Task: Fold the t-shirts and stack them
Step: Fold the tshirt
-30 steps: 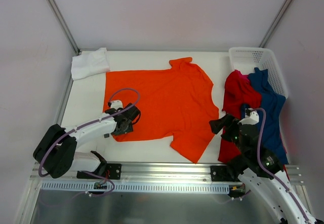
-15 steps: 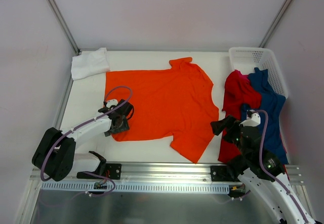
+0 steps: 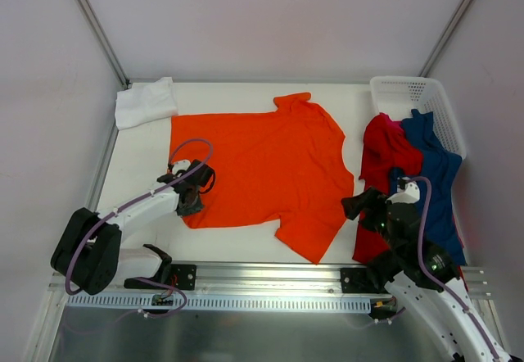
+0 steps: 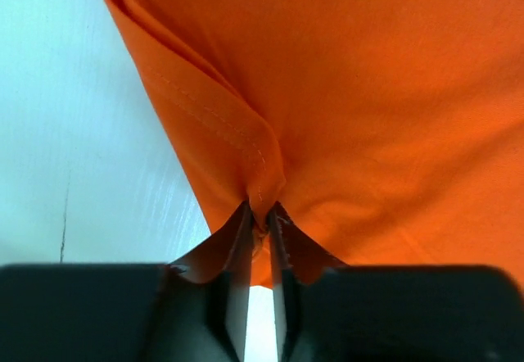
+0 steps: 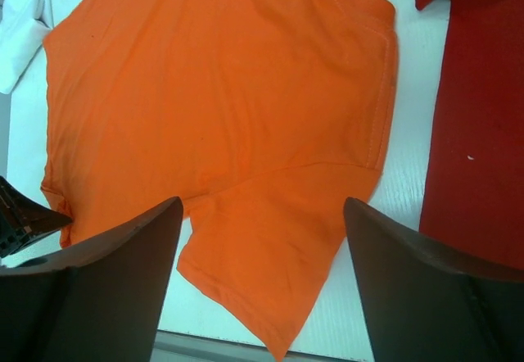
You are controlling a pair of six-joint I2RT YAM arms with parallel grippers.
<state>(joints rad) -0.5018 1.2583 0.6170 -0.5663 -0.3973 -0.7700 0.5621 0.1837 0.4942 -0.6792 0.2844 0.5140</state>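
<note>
- Left end effector [image 4: 259,239]: pinches hem of bright orange cloth t-shirt [image 3: 262,165], spread flat on white desk [image 3: 147,145].
- Right end effector [image 5: 260,214]: gapes wide near that t-shirt, grasps nothing.

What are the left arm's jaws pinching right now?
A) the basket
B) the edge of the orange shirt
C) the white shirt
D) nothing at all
B: the left wrist view shows the left arm's jaws closed on a bunched edge of the orange shirt.
</note>
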